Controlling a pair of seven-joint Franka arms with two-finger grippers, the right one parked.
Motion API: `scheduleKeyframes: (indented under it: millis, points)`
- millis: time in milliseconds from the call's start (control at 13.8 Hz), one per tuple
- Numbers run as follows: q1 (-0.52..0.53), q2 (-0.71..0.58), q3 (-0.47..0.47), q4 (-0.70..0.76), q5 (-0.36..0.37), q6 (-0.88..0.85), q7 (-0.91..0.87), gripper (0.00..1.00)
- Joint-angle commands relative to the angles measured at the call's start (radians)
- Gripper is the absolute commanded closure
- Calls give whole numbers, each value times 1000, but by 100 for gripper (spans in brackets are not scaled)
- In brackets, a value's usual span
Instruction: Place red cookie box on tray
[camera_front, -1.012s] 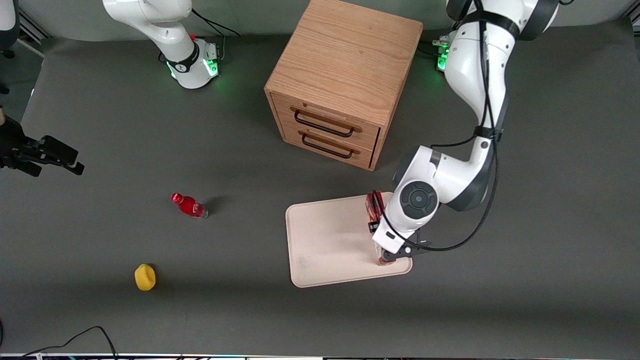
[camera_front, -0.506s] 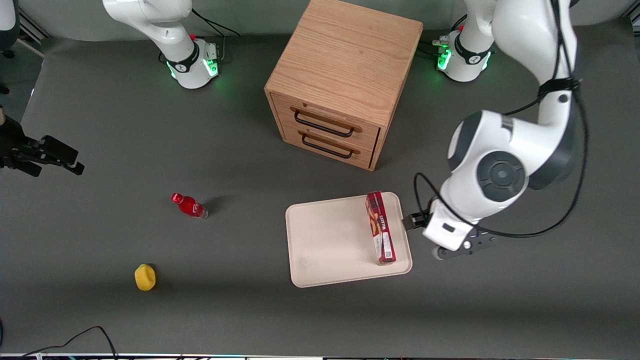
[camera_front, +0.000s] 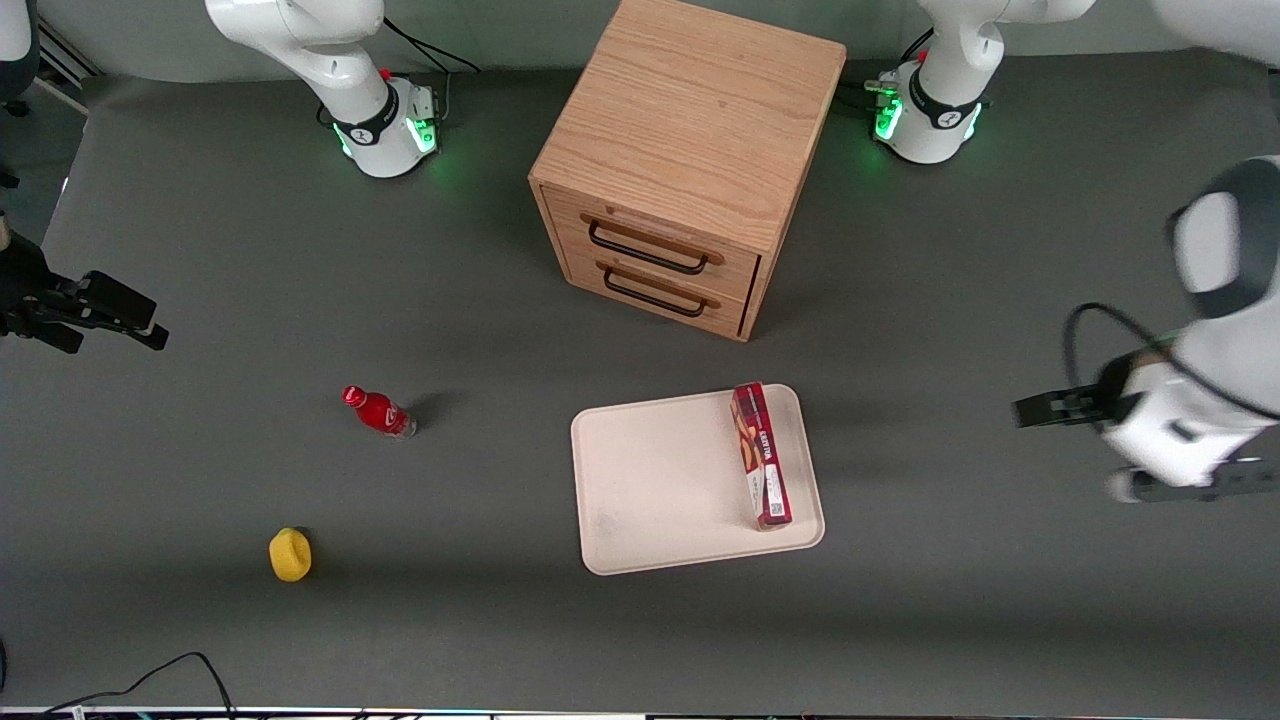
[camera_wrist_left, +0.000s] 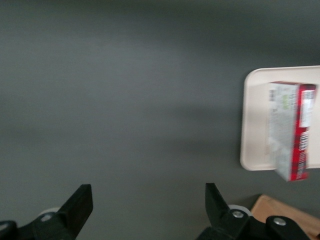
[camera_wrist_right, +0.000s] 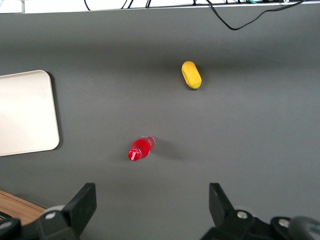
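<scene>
Red cookie box (camera_front: 761, 456) being seen standing on its long narrow side on tray (camera_front: 660, 490), along tray edge toward working arm's end, lower centre of front view. End effector (camera_front: 1075, 445) being held empty, fingers (camera_wrist_left: 80, 202) spread wide, above bare counter (camera_front: 950, 580), well apart from tray, at right edge of front view.

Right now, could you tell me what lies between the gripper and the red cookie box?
Only bare dark tabletop and the tray's rim, in the front view; the open gripper hangs apart from the red cookie box.
</scene>
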Motion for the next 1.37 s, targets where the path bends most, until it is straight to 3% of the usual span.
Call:
scheduleKeyframes:
  millis: [0,72,289,867,1301]
  points:
    - [18,-37,4,-53,36,-8,45,0]
    - [17,-53,18,-87,74,16,46,0]
    - [24,-174,20,-287,76,195,48,0]
    - [41,-330,18,-312,90,84,59,0]
    - [23,-308,3,-331,72,125,54,0]
